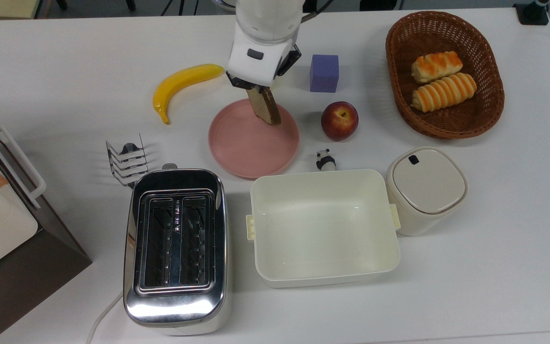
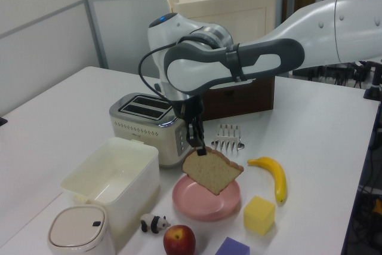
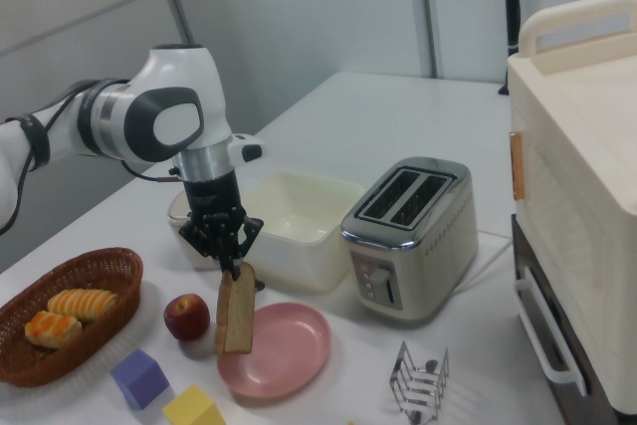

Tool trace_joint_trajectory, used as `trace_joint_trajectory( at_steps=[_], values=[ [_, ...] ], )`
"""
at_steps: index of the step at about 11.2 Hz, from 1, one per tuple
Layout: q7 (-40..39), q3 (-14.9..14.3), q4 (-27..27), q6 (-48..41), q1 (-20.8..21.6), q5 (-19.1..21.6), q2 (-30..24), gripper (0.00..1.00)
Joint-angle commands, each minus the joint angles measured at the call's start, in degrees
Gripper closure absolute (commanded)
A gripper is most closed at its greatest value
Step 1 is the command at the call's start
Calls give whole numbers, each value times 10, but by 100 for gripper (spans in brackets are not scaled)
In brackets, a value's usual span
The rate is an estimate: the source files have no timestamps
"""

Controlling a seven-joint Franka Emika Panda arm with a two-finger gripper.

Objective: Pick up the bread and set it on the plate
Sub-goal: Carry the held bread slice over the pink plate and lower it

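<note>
One slice of bread (image 1: 264,106); one pink plate (image 1: 251,145); two striped rolls (image 1: 436,67) (image 1: 443,92) in one wicker basket (image 1: 492,102); one banana (image 1: 179,86); one apple (image 1: 339,120); two foam cubes, one purple (image 1: 324,73) and one yellow (image 2: 259,215); one toaster (image 1: 176,253); one wire toast rack (image 1: 127,162); one open cream tub (image 1: 322,227); one lidded canister (image 1: 425,188); one panda figurine (image 1: 325,160).
</note>
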Motion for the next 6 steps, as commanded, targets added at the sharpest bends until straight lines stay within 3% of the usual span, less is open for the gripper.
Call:
trace_joint_trajectory(
  at_steps=[1, 3, 4, 5, 6],
  values=[
    [19, -4, -4, -6, 14, 6, 8, 87],
    [29, -4, -2, -3, 23, 7, 12, 87],
    [29, -4, -3, -3, 23, 7, 12, 80],
    [29, -4, -1, -3, 22, 7, 20, 35],
    [29, -4, 1, -2, 19, 8, 23, 0]
  ],
)
